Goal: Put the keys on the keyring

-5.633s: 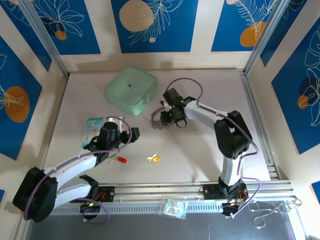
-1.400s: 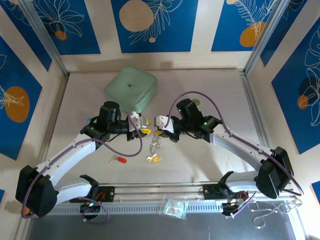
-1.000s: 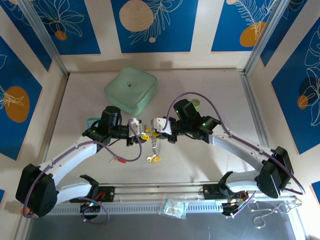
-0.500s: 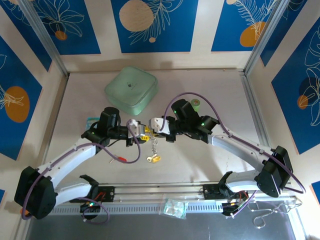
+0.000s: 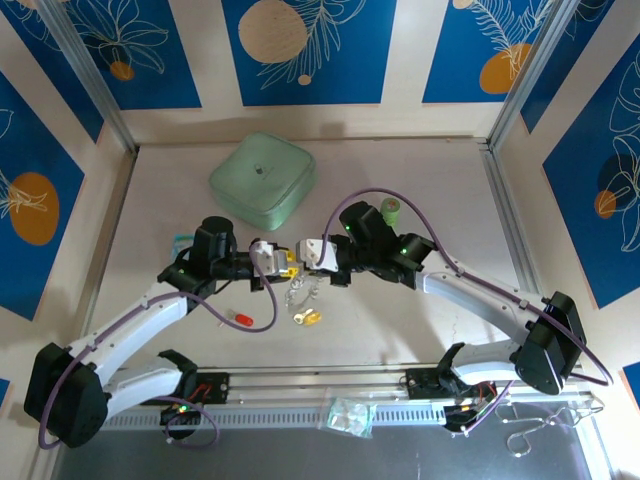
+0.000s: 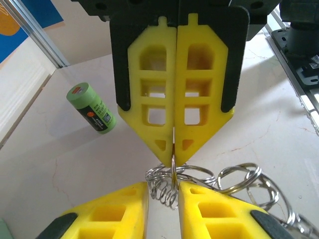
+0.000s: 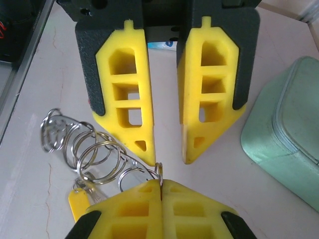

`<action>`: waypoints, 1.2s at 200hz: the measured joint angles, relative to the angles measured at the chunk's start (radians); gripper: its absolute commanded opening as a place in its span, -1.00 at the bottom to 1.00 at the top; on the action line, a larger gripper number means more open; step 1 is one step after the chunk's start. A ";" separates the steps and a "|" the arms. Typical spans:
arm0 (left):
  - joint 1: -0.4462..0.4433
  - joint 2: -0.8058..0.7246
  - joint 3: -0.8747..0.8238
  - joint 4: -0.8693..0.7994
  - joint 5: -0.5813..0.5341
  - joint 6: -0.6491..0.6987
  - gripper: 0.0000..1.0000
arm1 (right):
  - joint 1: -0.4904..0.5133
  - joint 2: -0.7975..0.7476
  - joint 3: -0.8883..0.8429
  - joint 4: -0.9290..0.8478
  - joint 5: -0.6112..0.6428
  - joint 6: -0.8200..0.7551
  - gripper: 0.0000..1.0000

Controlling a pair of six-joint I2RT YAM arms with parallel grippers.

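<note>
Near edge of table [image 5: 420, 170]: red key [image 5: 240, 320] loose; yellow key [image 5: 306, 318] beneath dangling keyring [image 7: 94, 149].
Mid-table: left arm [image 5: 130, 320] and right arm [image 5: 470, 285] reach inward, tips meeting. Right gripper [image 7: 160, 188] pressed together, pinching keyring. Left gripper [image 7: 167, 149] slightly spread around a coil.
Far: green case [image 5: 262, 180], closed, contents hidden.

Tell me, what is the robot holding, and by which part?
The right gripper pinches the keyring by the edge of its end ring.

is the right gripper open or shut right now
Shut. In the left wrist view the right gripper has its yellow fingers pressed together, pinching a loop of the keyring at their tips.
</note>
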 measured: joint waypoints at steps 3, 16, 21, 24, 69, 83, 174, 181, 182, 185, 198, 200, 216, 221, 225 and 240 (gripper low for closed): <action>0.000 0.000 -0.001 0.002 -0.002 0.000 -0.59 | 0.000 0.000 0.000 0.000 0.000 0.000 -1.00; 0.000 0.000 -0.006 0.010 -0.006 0.000 -0.60 | 0.000 0.000 0.000 0.000 0.000 -0.003 -1.00; -0.001 0.000 -0.009 0.013 -0.006 0.000 -0.60 | 0.000 0.000 0.000 0.000 0.000 -0.003 -1.00; -0.001 0.000 -0.010 0.014 -0.006 0.000 -0.60 | 0.001 0.000 0.000 0.000 0.001 -0.003 -1.00; -0.002 0.000 -0.014 0.017 -0.005 0.000 -0.61 | 0.014 0.012 0.006 0.000 0.015 -0.007 -1.00; -0.002 0.000 -0.014 0.017 -0.005 0.000 -0.63 | 0.019 0.021 0.014 -0.002 0.019 -0.007 -1.00; -0.006 0.000 -0.015 0.015 0.000 0.002 -1.00 | 0.013 0.032 0.028 -0.005 0.002 0.021 -0.37; -0.006 0.000 -0.019 0.026 0.002 -0.004 -1.00 | -0.006 0.019 0.014 0.020 -0.032 0.039 -0.31; -0.006 0.000 -0.019 0.027 0.002 -0.005 -1.00 | -0.008 0.018 0.012 0.023 -0.037 0.040 -0.31; -0.006 0.000 -0.023 0.034 0.002 -0.008 -1.00 | -0.015 0.010 0.002 0.039 -0.056 0.038 -0.30; -0.008 -0.005 -0.048 0.082 0.006 -0.036 -1.00 | -0.082 -0.051 -0.061 0.106 -0.137 0.089 -0.30; -0.008 -0.006 -0.055 0.092 0.009 -0.042 -1.00 | -0.097 -0.064 -0.074 0.117 -0.148 0.101 -0.30; -0.009 -0.017 -0.104 0.173 0.021 -0.106 -1.00 | -0.198 -0.152 -0.174 0.228 -0.222 0.178 -0.34; -0.009 -0.020 -0.120 0.205 0.024 -0.129 -1.00 | -0.223 -0.174 -0.205 0.262 -0.236 0.197 -0.35; -0.009 -0.023 -0.132 0.229 0.027 -0.147 -1.00 | -0.235 -0.188 -0.225 0.285 -0.245 0.213 -0.36; -0.011 -0.026 -0.169 0.319 0.043 -0.227 -1.00 | -0.246 -0.212 -0.284 0.356 -0.274 0.249 -0.38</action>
